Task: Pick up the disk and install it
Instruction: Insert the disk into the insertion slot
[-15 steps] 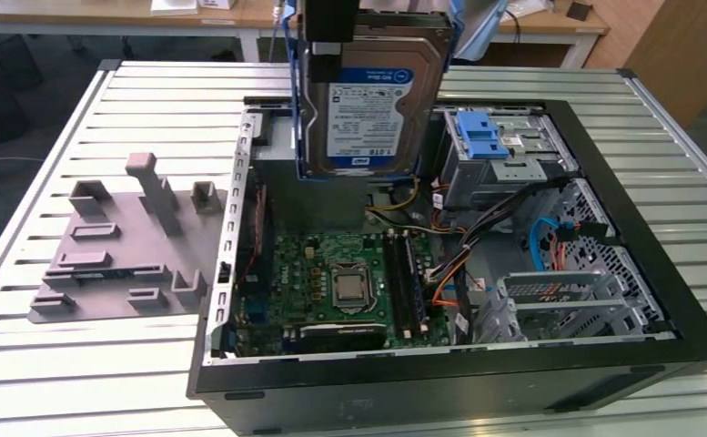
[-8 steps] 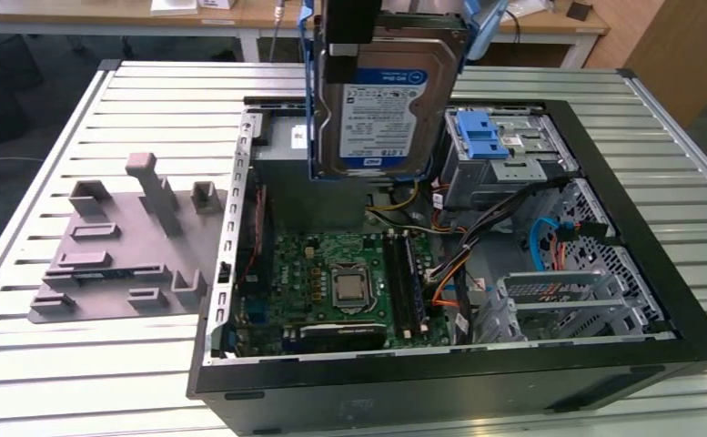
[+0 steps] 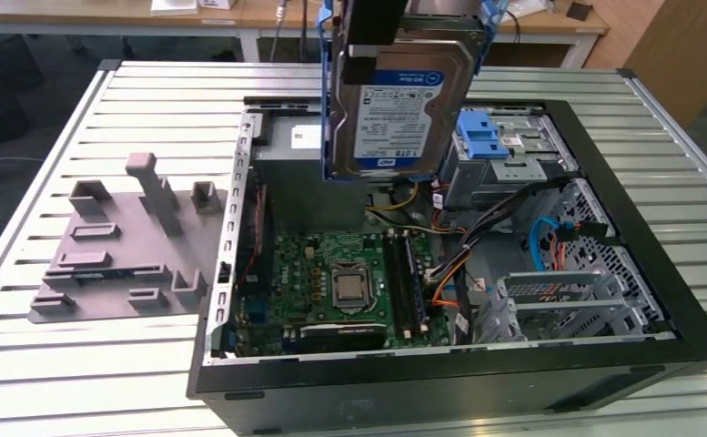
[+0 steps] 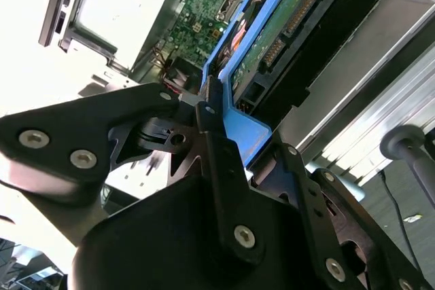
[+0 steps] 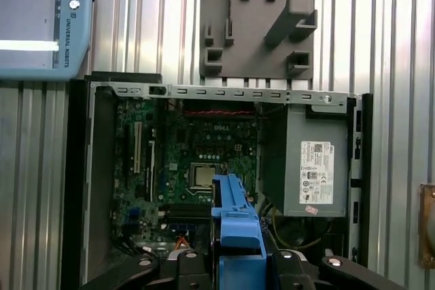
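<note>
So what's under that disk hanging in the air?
Under the disk, clamped in the gripper, sits the open case: motherboard and coloured cables show. The disk hides part of the grey box behind it.

Exterior view: disk (image 3: 408, 96) top end partly hidden by gripper, jaws clamping it cropped by upper picture edge. Disk hides part of power supply box (image 3: 298, 187) and case (image 3: 450, 391) interior. Label (image 3: 392, 118) print too small to tell. First wrist view: blue carrier frame (image 5: 234, 225) runs off picture edge, covers strip of motherboard (image 5: 197, 144); pendant (image 5: 34, 25) cropped at edge.
</note>
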{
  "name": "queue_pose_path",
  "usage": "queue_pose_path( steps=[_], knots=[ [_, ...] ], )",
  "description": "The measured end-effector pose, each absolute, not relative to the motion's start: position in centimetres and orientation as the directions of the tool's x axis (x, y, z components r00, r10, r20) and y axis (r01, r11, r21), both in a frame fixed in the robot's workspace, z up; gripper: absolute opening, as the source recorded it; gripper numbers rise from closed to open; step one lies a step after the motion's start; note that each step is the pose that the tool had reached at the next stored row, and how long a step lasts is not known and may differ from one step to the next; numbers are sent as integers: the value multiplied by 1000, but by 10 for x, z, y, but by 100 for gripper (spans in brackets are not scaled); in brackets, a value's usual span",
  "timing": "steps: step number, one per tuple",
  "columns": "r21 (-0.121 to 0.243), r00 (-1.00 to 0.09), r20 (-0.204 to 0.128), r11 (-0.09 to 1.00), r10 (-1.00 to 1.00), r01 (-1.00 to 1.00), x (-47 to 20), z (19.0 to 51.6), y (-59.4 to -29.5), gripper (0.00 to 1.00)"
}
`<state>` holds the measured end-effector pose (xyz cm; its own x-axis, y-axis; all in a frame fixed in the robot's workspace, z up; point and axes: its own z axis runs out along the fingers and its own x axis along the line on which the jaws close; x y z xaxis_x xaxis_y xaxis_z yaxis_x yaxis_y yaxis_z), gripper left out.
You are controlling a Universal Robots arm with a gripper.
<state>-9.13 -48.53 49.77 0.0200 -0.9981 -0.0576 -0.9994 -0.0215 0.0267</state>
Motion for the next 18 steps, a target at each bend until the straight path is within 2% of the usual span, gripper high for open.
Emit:
queue_pose_path(
  steps=[18],
  knots=[
    [27, 20, -57, -22, -998, -999, -72, 497, -493, 37]
  ],
)
